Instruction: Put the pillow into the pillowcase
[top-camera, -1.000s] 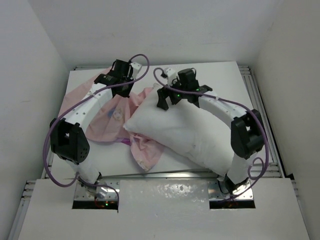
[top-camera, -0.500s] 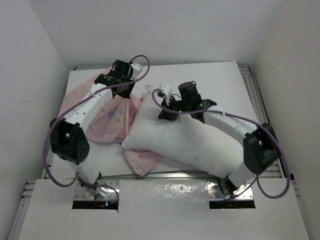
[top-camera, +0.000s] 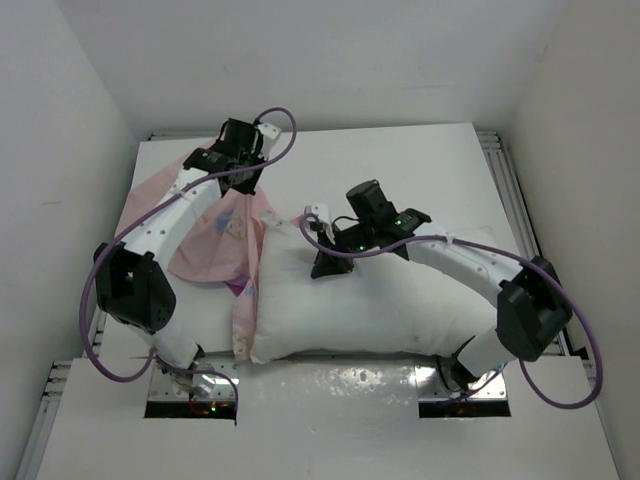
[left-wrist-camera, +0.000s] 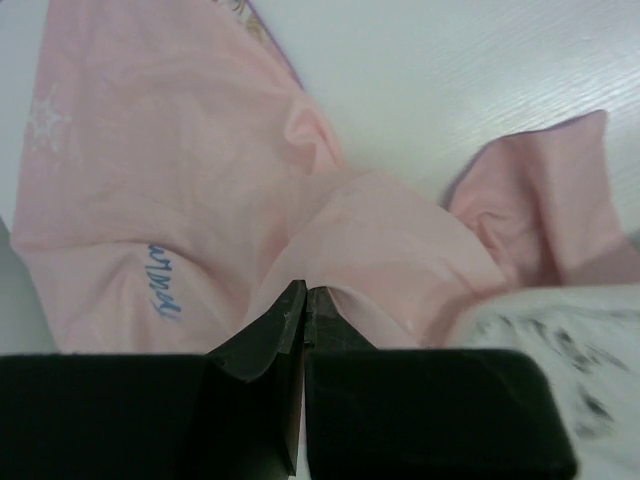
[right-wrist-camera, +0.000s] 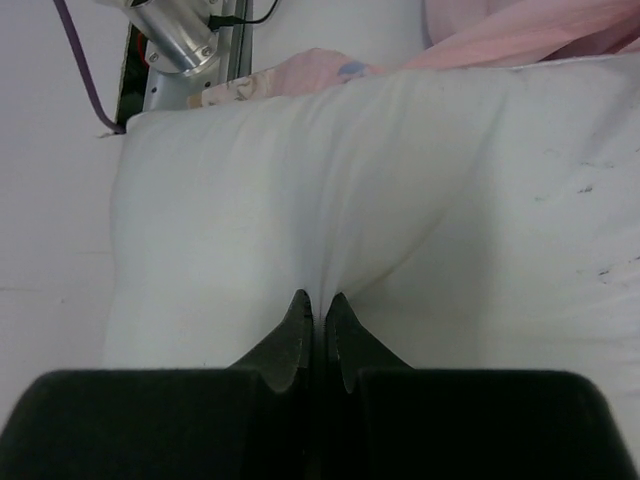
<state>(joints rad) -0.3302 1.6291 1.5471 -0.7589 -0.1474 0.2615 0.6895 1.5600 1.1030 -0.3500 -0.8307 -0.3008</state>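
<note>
The plump white pillow (top-camera: 390, 300) lies lengthwise along the near part of the table. My right gripper (top-camera: 328, 266) sits on its far left part, shut on a pinched fold of its cover; in the right wrist view that gripper (right-wrist-camera: 318, 298) grips the pillow (right-wrist-camera: 300, 180), creases running out from the tips. The pink pillowcase (top-camera: 215, 235) is bunched to the left, one flap running along the pillow's left end. My left gripper (top-camera: 238, 178) is shut on its far edge; the left wrist view shows that gripper (left-wrist-camera: 305, 290) clamping a fold of the pillowcase (left-wrist-camera: 150, 150), the pillow (left-wrist-camera: 570, 330) at lower right.
The white table (top-camera: 400, 160) has bare surface behind the pillow. Metal rails (top-camera: 500, 165) border its right side, and white walls enclose it on three sides. The arm bases stand at the near edge, and purple cables loop over both arms.
My right gripper went from open to shut on the pillow and dragged it toward the near left; the pillow now lies along the near edge. The left gripper stayed shut on the pillowcase.
</note>
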